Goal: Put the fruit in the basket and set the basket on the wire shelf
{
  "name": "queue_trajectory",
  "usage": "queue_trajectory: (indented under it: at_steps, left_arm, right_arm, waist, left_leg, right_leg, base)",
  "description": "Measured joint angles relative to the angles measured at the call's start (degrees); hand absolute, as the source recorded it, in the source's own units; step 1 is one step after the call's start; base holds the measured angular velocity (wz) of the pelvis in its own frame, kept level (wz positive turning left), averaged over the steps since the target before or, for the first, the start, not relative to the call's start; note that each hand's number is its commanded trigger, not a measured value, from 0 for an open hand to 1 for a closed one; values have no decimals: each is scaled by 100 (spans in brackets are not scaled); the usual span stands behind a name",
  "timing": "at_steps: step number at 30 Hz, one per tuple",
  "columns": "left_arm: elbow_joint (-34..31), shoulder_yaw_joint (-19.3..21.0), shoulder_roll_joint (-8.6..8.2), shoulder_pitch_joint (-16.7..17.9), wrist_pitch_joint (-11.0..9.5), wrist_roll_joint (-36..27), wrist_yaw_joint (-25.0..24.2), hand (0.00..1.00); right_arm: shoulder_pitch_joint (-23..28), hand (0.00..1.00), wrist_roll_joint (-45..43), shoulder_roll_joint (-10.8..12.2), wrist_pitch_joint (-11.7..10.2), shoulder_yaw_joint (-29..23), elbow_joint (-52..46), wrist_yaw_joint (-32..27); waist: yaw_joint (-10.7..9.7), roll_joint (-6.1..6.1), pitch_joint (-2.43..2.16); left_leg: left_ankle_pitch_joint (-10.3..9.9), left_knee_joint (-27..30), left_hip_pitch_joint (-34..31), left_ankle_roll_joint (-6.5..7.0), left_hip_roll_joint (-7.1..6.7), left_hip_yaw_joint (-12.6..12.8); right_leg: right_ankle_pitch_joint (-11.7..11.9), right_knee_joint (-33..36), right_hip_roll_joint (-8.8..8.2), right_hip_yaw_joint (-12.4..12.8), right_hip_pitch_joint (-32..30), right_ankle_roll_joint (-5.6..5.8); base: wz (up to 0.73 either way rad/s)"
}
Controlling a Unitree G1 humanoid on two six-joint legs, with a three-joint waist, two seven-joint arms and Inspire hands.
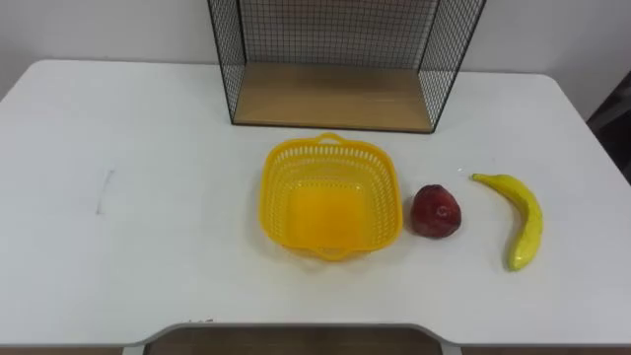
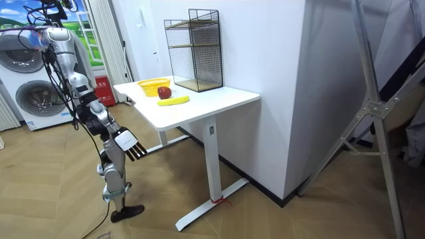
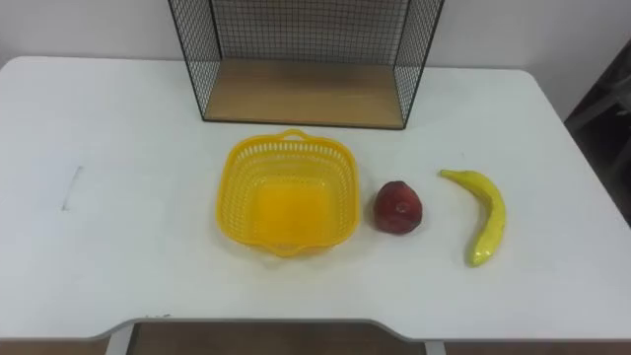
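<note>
An empty yellow plastic basket (image 1: 330, 212) sits on the white table (image 1: 148, 197), near its middle. A dark red apple (image 1: 435, 211) lies just right of the basket, apart from it. Further right lies a yellow banana (image 1: 523, 222), curved, stem end toward the back. The black wire shelf (image 1: 335, 96) with a wooden floor stands behind the basket at the table's far edge. In the room view I stand at the table's near side, and my right hand (image 2: 133, 147) hangs low beside the table edge with straight fingers, holding nothing.
A faint grey mark (image 1: 104, 190) shows on the table's left part. In the room view a washing machine (image 2: 33, 93) stands behind me and a metal stand (image 2: 372, 113) leans at the room view's right.
</note>
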Motion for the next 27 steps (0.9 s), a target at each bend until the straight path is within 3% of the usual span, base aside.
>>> queue_trajectory:
  at_steps: [16, 22, 25, 27]
  left_arm:
    - [7, 124, -10, 58, 19, 104, 1, 0]
    - [114, 169, -10, -14, 12, 105, 1, 0]
    - [121, 330, -15, -2, -6, 95, 1, 0]
    - [125, 554, -28, -2, -67, 87, 8, 0]
  right_arm:
    - [-5, 0, 253, 0, 49, -3, 44, -3]
    - [62, 0, 1378, 4, 57, -22, 262, -58]
    - [160, 0, 2083, 13, 111, -379, 350, -117]
    - [224, 0, 3030, 10, 168, -913, 336, -218]
  waist:
    - [11, -20, -33]
    - [3, -35, -33]
    - [-15, -13, -40]
    - [-109, -22, -32]
  left_leg:
    - [-1, -6, -2, 0, 2, 5]
    - [-1, -12, -1, 0, 3, 5]
    - [-1, -22, 25, 0, 3, 11]
    - [0, -49, 30, 0, 2, 15]
  right_leg:
    - [4, 2, 6, -1, 4, -3]
    - [5, 8, 5, -7, 33, -4]
    - [5, -5, 8, 2, 12, -4]
    - [3, 4, 10, 12, 33, -2]
  base:
    - [0]
    - [0]
    - [0]
    - [0]
